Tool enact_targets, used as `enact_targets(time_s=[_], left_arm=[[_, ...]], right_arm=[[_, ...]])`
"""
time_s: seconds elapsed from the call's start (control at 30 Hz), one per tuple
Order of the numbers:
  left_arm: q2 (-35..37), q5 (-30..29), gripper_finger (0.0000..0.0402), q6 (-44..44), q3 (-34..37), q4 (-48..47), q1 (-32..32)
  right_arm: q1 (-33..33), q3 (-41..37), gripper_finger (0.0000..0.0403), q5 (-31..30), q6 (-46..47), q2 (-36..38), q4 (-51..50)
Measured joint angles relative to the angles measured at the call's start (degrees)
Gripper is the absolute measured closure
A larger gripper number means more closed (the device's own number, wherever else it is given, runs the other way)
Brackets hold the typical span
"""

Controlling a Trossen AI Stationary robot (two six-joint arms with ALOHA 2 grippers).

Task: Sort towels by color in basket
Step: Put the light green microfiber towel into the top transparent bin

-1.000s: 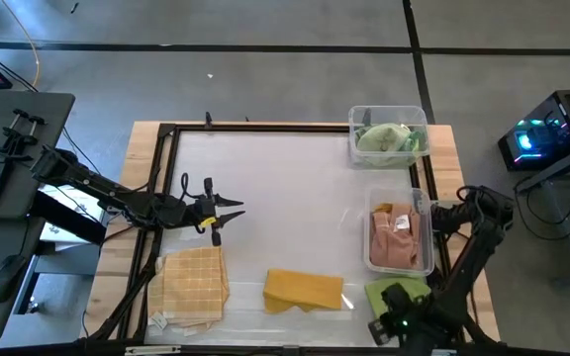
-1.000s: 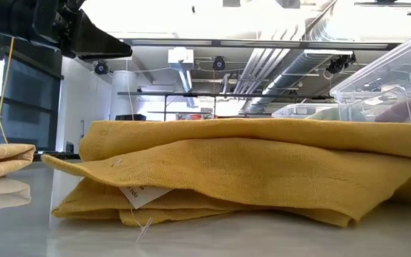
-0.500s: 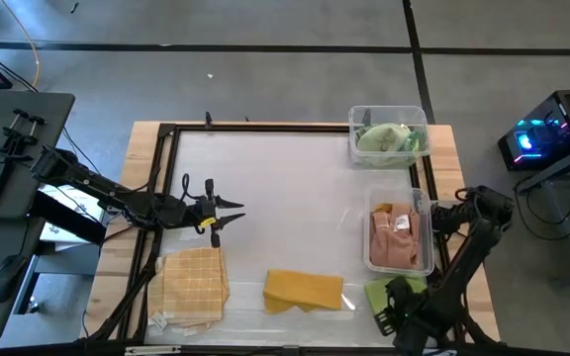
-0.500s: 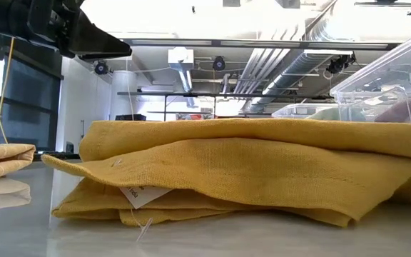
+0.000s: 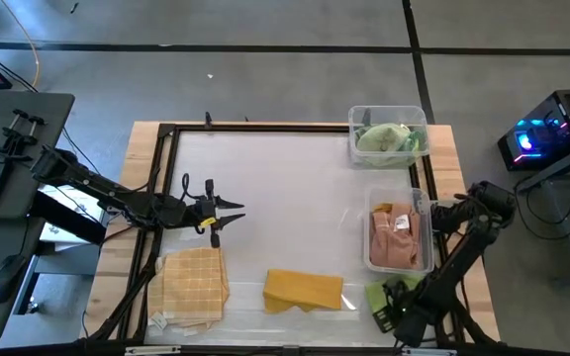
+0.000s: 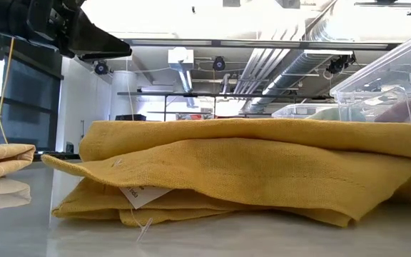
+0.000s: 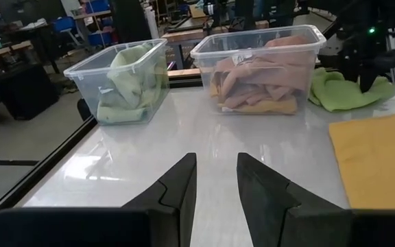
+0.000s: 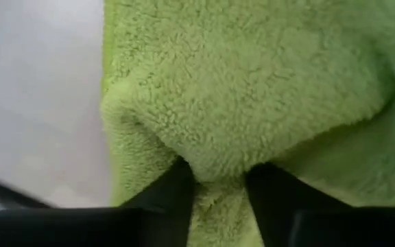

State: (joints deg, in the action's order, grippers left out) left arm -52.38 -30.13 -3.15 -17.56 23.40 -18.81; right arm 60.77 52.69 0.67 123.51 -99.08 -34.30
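A lime green towel (image 5: 377, 293) lies at the table's near right corner, and my right gripper (image 5: 392, 305) stands over it, closing on it. The mustard yellow towel (image 5: 305, 290) lies folded near the near edge, with the tan check towel (image 5: 196, 285) flat to its left. Salmon pink towels fill the nearer clear bin (image 5: 399, 237); pale green ones fill the far bin (image 5: 389, 135). My left gripper (image 5: 228, 214) hovers open above the table's left side, over bare surface beyond the check towel. My right gripper (image 8: 218, 192) is closing on a raised fold (image 8: 218, 168) of the lime green towel with its two fingers (image 8: 173, 189), coming from above and pointing down. The pile bunches up between the fingers. The rest of the towel (image 8: 252, 82) lies spread on the table around them.
The two clear bins stand along the right edge, inside a black frame (image 5: 171, 158) that rims the table. The white surface (image 5: 285, 198) between my left gripper and the bins is bare. In the low view the mustard towel (image 6: 248, 171) fills the foreground.
My right arm's elbow has swung toward the table's right edge, and its wrist has shifted a little over the lime green towel, covering more of it. The other towels have stayed where they were.
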Motion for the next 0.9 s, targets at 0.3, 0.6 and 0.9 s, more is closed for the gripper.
enact_targets(time_s=[0.3, 0.6, 0.9], left_arm=[[0.0, 0.0, 0.0307, 1.13, 0.0, -0.02, 0.0], [-0.02, -0.02, 0.0307, 1.06, 0.0, 0.13, 0.0], [-0.02, -0.02, 0.0307, 0.03, 0.0, -0.05, 0.0]], right_arm=[[-0.79, 6.52, 0.0388, -6.4, -14.73, -0.98, 7.28], [-9.38, 26.19, 0.0397, -24.39, -53.82, -0.77, 3.72], [-26.6, 50.07, 0.039, -36.98, -74.55, -0.58, -45.36]])
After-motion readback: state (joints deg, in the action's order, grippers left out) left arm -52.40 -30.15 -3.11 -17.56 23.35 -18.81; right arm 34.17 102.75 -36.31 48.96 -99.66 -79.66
